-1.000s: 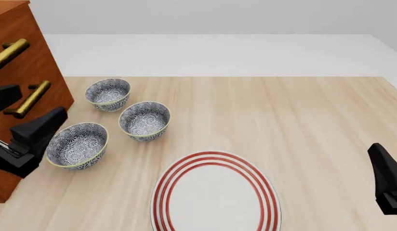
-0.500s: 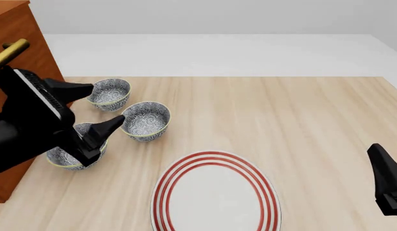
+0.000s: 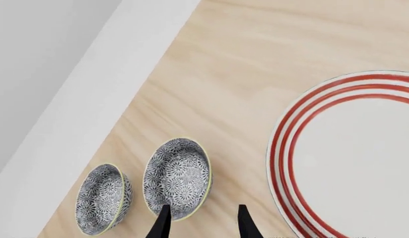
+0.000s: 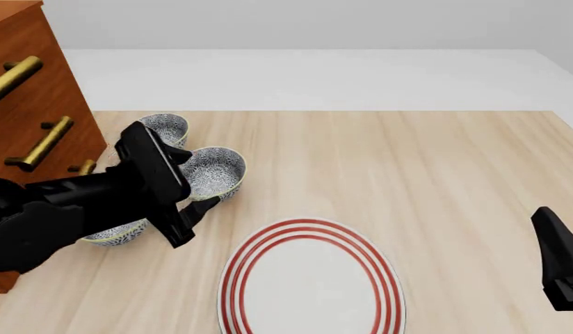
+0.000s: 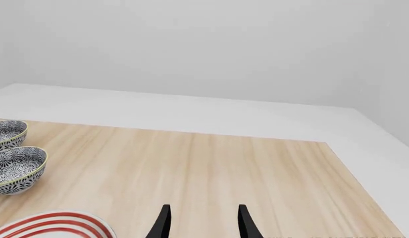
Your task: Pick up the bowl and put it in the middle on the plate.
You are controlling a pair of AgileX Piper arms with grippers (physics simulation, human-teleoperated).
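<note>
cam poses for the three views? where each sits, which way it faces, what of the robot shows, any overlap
Front: fixed, above and behind the arms, facing forward and down at the table; left arm over the bowls, right end effector at the right edge.
Left wrist: behind the left end effector, looking down on two bowls and the plate; only its fingertips show.
Right wrist: behind the right end effector, looking low across the table to the wall; fingertips only.
Shared: all three show the plate and the middle bowl.

Light wooden table [image 4: 435, 174] filling most of the frame, brown wooden cabinet [image 4: 31, 90] with brass handles [image 4: 44, 142] at the left edge, pale grey wall [image 5: 204, 44] behind.
</note>
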